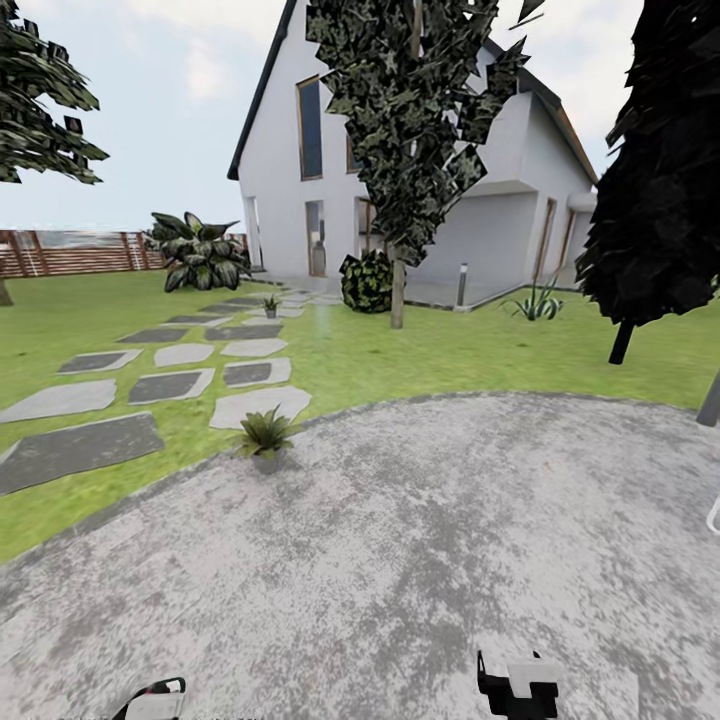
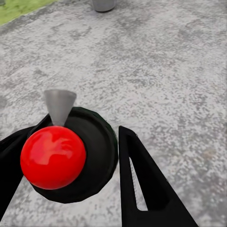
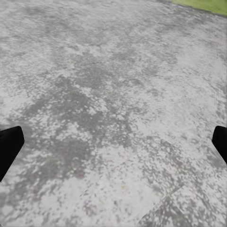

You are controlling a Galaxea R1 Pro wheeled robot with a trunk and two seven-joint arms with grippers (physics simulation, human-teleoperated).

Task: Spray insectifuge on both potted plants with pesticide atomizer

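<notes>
In the left wrist view the pesticide atomizer (image 2: 78, 156) shows from above: a round dark green body, a red ball on top, a grey cone nozzle. My left gripper (image 2: 85, 127) is shut on it, a black finger on each side, over the round grey paved patch (image 1: 420, 540). One potted plant (image 1: 265, 432) stands at the patch's far left edge; its grey pot (image 2: 103, 4) shows ahead of the nozzle. The second potted plant (image 1: 270, 302) stands far off among the stepping stones. My right gripper (image 3: 116, 142) is open above bare paving. Both grippers peek in at the head view's bottom, left (image 1: 155, 702) and right (image 1: 518, 688).
Grey stepping stones (image 1: 170, 385) cross the lawn towards a white house (image 1: 330, 150). A large leafy bush (image 1: 200, 255) and a brown fence (image 1: 70, 252) lie far left. A tree trunk (image 1: 397, 290), a dark shrub (image 1: 367, 282) and a dark tree (image 1: 650, 200) stand ahead and right.
</notes>
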